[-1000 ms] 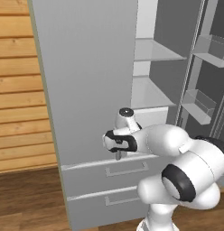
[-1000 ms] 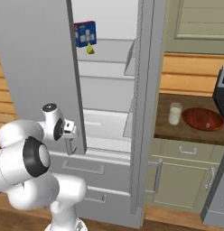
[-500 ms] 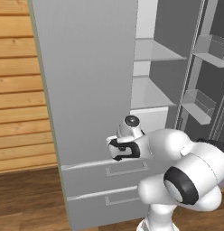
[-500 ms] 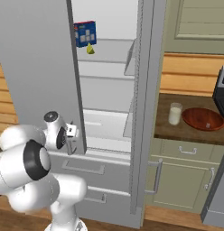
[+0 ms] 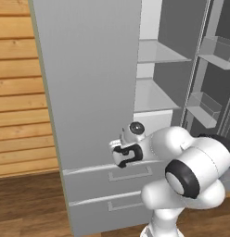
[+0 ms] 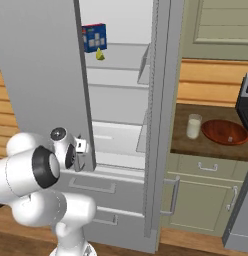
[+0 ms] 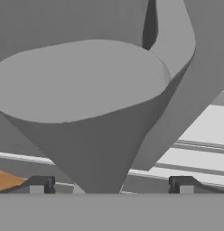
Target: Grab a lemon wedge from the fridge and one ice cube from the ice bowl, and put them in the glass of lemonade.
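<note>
Gripper [image 6: 82, 152] low beside the bottom edge of the open fridge [image 6: 41, 75] door, pressed close to the grey panel; fingertips [image 7: 41, 184] set well apart in the hand view, the door handle between them.

Lemon wedge [image 6: 99, 55] up on the top shelf, far inside the open compartment, just in front of a blue carton [image 6: 94, 37]. Small, bright yellow, pointed at the top, paler along one edge. Sits well above the hand, with the door edge between hand and shelf.

Main risks, judged from this pose:
- Scraping or knocking the door while lifting, since the hand sits nearly against it; could swing the door shut across the opening.
- Nudging the carton on the reach in and pushing the wedge farther back or off the shelf.
- Squeezing a small tapered piece off-centre, letting it slip out.

Glass of lemonade [image 6: 194, 126] on the counter to the right, just left of the ice bowl [image 6: 225, 132], both well apart from the arm. Long carry afterwards; drop possible on the way.
</note>
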